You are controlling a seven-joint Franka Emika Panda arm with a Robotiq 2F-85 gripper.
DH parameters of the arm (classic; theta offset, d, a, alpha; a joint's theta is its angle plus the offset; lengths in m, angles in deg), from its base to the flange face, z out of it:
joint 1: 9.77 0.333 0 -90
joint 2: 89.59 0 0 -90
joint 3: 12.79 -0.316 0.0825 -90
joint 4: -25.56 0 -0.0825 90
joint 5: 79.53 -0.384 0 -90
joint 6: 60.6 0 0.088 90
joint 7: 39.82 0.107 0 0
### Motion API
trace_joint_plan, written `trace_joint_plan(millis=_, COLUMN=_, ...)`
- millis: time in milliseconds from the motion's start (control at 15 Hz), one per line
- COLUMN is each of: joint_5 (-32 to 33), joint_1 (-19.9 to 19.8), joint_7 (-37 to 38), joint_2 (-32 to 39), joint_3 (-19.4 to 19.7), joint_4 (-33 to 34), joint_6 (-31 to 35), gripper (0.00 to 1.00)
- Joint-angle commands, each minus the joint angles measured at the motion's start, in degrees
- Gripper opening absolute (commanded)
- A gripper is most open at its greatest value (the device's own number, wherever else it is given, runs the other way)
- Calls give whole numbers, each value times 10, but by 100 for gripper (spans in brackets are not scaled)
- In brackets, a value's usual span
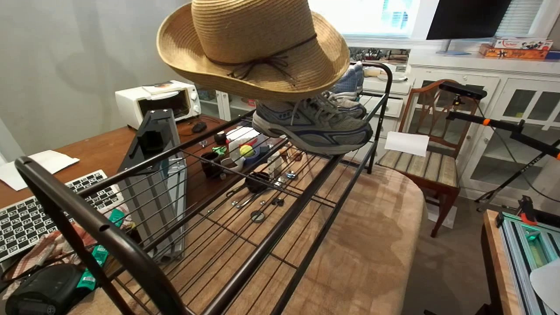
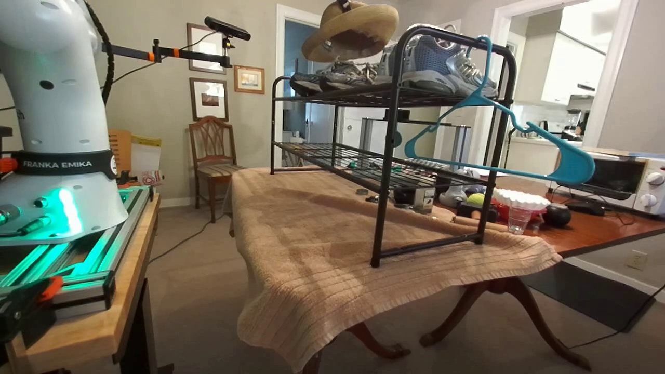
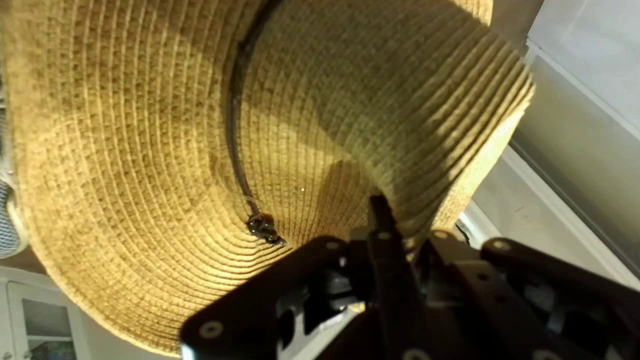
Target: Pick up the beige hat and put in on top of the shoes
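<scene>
The beige hat (image 1: 258, 39) is woven straw with a thin brown band. It hangs tilted above the shoe rack and also shows in an exterior view (image 2: 353, 31). In the wrist view the hat (image 3: 150, 150) fills most of the picture. My gripper (image 3: 407, 230) is shut on a fold of its crown; one fingertip is partly hidden by the straw. Only the gripper tip (image 2: 344, 5) shows in an exterior view. The shoes (image 1: 315, 127), grey sneakers with blue accents, sit on the top shelf under the brim (image 2: 345, 78). I cannot tell whether the brim touches them.
A dark metal rack (image 2: 387, 171) stands on a towel-covered table. Blue and silver sneakers (image 2: 436, 62) sit on its near end in that view. A turquoise hanger (image 2: 569, 156) hangs from the rack's end bar. Small items and a toaster oven (image 1: 157, 103) are behind.
</scene>
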Motion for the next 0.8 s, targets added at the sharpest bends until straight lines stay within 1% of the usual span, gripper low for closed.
trace_joint_plan(millis=0, joint_5=2, joint_1=-18, joint_7=24, joint_2=-31, joint_3=8, joint_4=-58, joint_6=36, gripper=2)
trace_joint_plan(millis=67, joint_5=-9, joint_1=-18, joint_7=19, joint_2=-30, joint_3=14, joint_4=-64, joint_6=35, gripper=2)
trace_joint_plan(millis=200, joint_5=-7, joint_1=-28, joint_7=33, joint_2=-32, joint_3=18, joint_4=-78, joint_6=29, gripper=2)
trace_joint_plan(millis=600, joint_5=30, joint_1=-73, joint_7=94, joint_2=-23, joint_3=11, joint_4=-102, joint_6=48, gripper=2)
trace_joint_plan(millis=733, joint_5=52, joint_1=-87, joint_7=118, joint_2=-26, joint_3=6, joint_4=-105, joint_6=32, gripper=2)
